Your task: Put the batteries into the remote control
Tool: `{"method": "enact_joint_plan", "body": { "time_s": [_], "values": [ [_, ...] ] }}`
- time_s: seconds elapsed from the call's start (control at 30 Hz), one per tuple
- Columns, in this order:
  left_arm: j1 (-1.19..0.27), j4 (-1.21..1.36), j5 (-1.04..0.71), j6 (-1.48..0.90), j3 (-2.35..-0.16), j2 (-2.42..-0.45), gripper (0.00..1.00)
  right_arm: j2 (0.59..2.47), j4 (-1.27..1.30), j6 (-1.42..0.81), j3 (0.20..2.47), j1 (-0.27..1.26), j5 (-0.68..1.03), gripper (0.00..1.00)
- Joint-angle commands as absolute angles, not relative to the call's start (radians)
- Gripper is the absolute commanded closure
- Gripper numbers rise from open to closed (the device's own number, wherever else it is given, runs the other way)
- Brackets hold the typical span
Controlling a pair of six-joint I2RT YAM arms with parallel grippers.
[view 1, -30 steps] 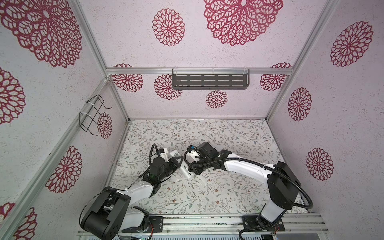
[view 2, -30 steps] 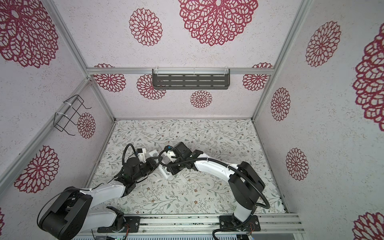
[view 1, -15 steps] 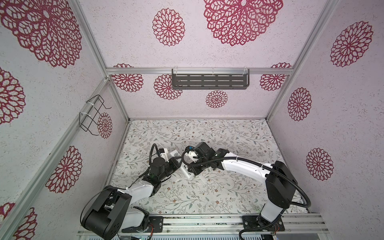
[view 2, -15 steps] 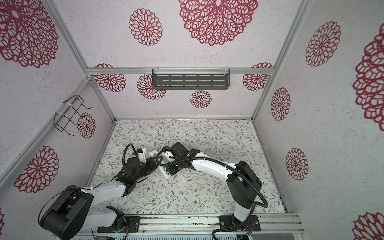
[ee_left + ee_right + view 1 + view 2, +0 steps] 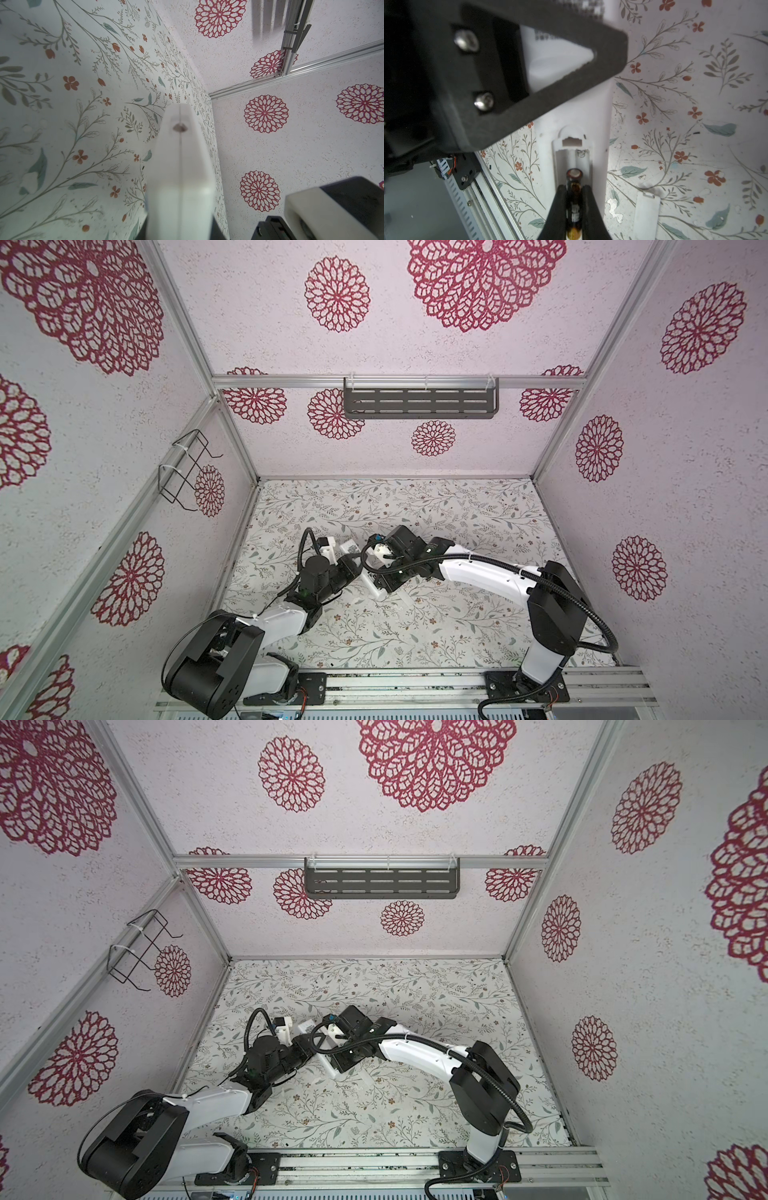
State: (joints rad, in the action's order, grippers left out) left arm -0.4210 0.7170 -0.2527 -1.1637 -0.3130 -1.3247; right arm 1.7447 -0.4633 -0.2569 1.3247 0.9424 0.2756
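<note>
The remote control [image 5: 180,162] is a slim white bar. It sticks out from my left gripper [image 5: 179,232], which is shut on it. In both top views the remote [image 5: 371,588] [image 5: 327,1068] lies slanted between the two arms, well above the table. Its battery bay [image 5: 572,154] is open and faces my right wrist camera. My right gripper [image 5: 574,190] is shut on a dark battery [image 5: 574,185] with a metal end. The battery points into the bay, just over its channel. My left gripper's black finger [image 5: 529,79] clamps the remote's far part.
A small loose whitish cover piece [image 5: 646,214] [image 5: 406,598] lies on the floral table beside the remote. The front rail [image 5: 473,197] runs close by. A dark shelf [image 5: 419,403] and a wire rack [image 5: 187,472] hang on the walls.
My right gripper, still holding the battery, has edged slightly left toward the left gripper. The left arm and the remote have stayed in place.
</note>
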Motion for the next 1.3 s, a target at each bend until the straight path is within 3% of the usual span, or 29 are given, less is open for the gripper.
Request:
{"method": "enact_joint_plan", "body": {
  "time_s": [0.0, 0.73, 1.27],
  "values": [
    [-0.424, 0.776, -0.255, -1.163, -0.311, -1.333, 1.00, 1.754, -0.487, -0.275, 1.364, 0.951, 0.254, 0.93],
    [-0.423, 0.804, -0.262, -1.175, -0.293, -1.325, 1.00, 1.764, -0.497, -0.275, 1.382, 0.955, 0.235, 0.78],
    [-0.423, 0.816, -0.271, -1.179, -0.287, -1.327, 1.00, 1.743, -0.498, -0.279, 1.387, 0.954, 0.224, 0.74]
  ]
}}
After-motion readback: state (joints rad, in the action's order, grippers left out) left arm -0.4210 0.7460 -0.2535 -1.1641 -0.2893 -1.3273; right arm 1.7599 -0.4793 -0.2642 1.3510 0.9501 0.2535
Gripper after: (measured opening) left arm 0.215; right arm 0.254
